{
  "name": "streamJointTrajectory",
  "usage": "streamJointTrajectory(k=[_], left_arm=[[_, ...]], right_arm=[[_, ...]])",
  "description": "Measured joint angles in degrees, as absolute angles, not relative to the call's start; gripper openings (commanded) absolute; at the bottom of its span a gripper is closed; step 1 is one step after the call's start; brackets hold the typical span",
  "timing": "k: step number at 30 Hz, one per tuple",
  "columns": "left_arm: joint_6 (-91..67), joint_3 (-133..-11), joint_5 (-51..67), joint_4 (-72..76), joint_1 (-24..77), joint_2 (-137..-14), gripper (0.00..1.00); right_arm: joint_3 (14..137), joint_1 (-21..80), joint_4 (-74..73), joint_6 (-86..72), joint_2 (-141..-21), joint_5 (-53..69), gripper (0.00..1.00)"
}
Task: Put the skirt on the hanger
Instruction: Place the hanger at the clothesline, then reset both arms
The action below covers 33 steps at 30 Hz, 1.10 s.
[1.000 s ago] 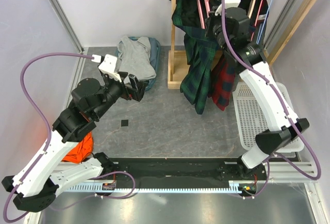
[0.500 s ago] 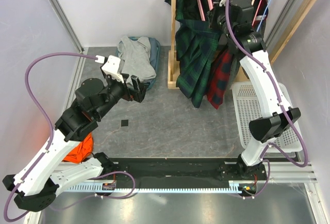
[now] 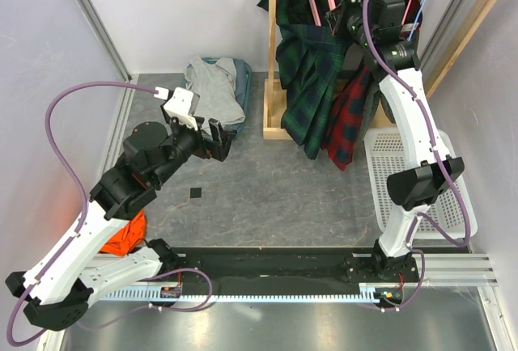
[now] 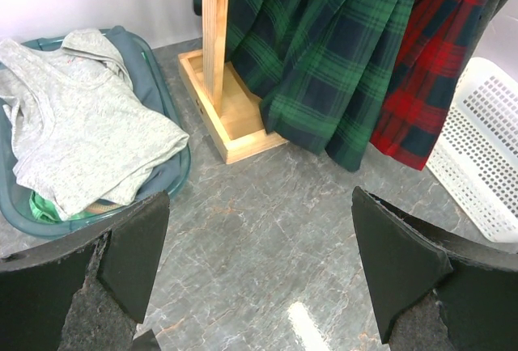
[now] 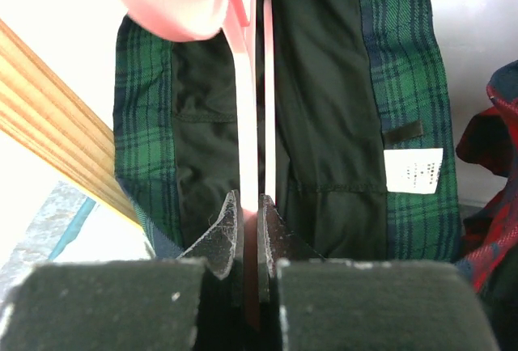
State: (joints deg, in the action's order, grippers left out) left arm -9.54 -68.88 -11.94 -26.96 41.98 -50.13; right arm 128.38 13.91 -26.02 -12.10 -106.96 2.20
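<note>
my right tool [image 5: 251, 205] is clenched on the pink hanger [image 5: 248, 116], up high at the wooden rack [image 4: 215, 35]. in the wrist view the pads pinch the hanger's thin bar edge-on, and the green skirt [image 3: 312, 84] hangs on either side of it, dark lining and white label facing me. from above, the skirt drapes full length under the tool, its hem clear of the table [image 3: 275, 189], just beside a red skirt [image 4: 441, 68] on the same rack.

so i'd judge the main part done: the skirt looks carried by the hanger, not by the tool. i can't tell whether the waistband is properly clipped or only draped (the bar hides it), nor whether the hook sits over the rail, which is cut off at the top of the overhead view.

my left tool [image 4: 257, 230] is released, jaws wide and holding nothing, hovering high over the table near the tub [image 4: 174, 181] with the grey top [image 4: 81, 116].

what's left, i think: get the hook on the rail, let go, and back the right arm out without snagging fabric.
</note>
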Motion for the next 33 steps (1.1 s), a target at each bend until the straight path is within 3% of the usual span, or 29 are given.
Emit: streamJointTrajectory(k=[3, 5, 12, 16, 25, 28, 33], left_arm=[[-9.5, -68.5, -11.9, -27.0, 42.0, -50.2, 0.99], [-9.6, -68.3, -12.0, -27.0, 42.0, -50.2, 0.99], [-9.5, -68.3, -12.1, -27.0, 42.0, -50.2, 0.99], [-9.5, -68.3, -12.3, -27.0, 42.0, -50.3, 0.99], [-9.5, -68.3, -13.4, -27.4, 42.0, -49.7, 0.99], [-9.6, -68.1, -14.1, -27.5, 42.0, -48.5, 0.99], [-10.6, -65.4, -16.1, -27.8, 42.0, -44.5, 0.99]], right_arm=[[128.6, 12.7, -26.1, -13.2, -107.1, 4.8, 0.03], [128.6, 12.3, -26.1, -13.6, -107.1, 5.7, 0.23], [124.6, 11.9, -22.4, -15.1, -104.2, 5.6, 0.54], [123.3, 11.8, -21.8, -15.2, -100.5, 4.9, 0.59], [121.3, 11.8, -21.9, -15.3, -88.1, 2.6, 0.83], [119.7, 11.8, -24.6, -15.4, -83.0, 2.0, 0.98], [110.0, 11.8, -32.3, -15.4, -71.1, 1.1, 0.98]])
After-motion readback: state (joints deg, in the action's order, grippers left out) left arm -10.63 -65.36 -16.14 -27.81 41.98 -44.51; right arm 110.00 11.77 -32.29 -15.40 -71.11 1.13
